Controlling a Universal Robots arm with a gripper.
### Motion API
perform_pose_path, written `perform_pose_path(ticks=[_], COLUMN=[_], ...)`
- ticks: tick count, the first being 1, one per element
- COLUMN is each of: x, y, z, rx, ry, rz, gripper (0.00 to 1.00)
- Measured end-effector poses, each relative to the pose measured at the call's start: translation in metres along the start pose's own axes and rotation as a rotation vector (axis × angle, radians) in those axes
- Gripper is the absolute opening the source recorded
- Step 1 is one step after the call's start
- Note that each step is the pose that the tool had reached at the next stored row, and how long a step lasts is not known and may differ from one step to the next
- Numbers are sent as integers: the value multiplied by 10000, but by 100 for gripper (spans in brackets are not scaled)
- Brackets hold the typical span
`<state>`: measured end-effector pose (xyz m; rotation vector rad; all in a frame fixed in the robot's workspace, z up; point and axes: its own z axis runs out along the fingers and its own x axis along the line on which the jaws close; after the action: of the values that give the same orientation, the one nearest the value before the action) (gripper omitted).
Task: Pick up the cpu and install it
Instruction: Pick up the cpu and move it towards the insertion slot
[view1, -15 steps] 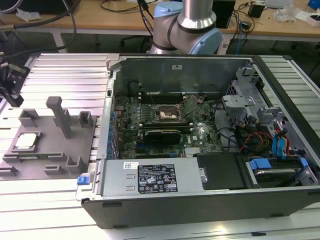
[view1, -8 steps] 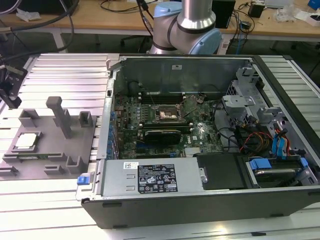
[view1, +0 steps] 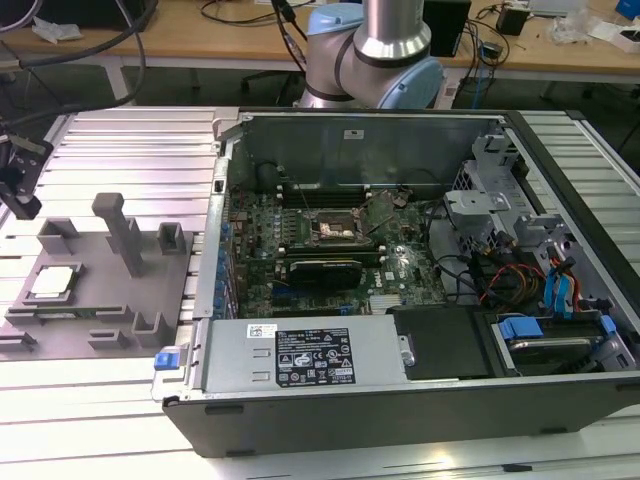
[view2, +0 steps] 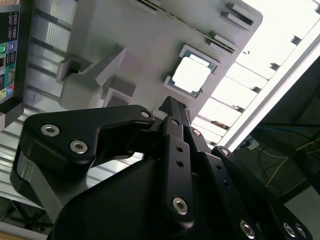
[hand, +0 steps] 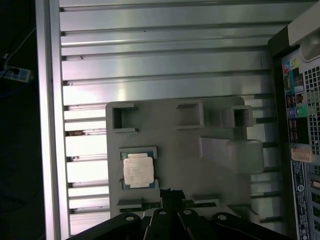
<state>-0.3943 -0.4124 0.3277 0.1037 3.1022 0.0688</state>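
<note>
Fig.: My gripper hovers above the grey fixture plate, jaws closed on nothing. The cpu lies flat just beyond its tip (recess walls presumably keep the chip square).

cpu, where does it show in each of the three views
Exterior view: the cpu lies on the grey fixture plate, toward the exterior view's left, outside the computer case.
First wrist view: cpu in its recess on the plate, just ahead of the gripper.
Second wrist view: cpu in the same recess, beyond the gripper.
Shared landmark: the grey fixture plate.
</note>
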Motion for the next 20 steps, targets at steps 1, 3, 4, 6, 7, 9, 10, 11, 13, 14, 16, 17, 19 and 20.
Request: perform_pose_path(ticks=[1,3,4,6,7,9,10,11,13,14,16,17,19,20], x=[3,14,20,36,42,50,56,61,73,80,92,96,106,109], y=[0,-2,-2,-4,-5,-7,-9,-10,-14,-15,-19,-20,-21,-22], z=[3,10,15,31,37,54,75,89,123,136,163,172,188,194], rx=[0,1,0,0,1,2,1,0,1,1,1,2,2,1], ry=[0,1,1,0,1,3,2,1,2,2,2,2,3,2], rz=[0,0,0,0,0,-1,0,0,0,0,-1,0,1,0], gripper=[11,11,11,11,11,11,11,11,11,11,11,11,11,11])
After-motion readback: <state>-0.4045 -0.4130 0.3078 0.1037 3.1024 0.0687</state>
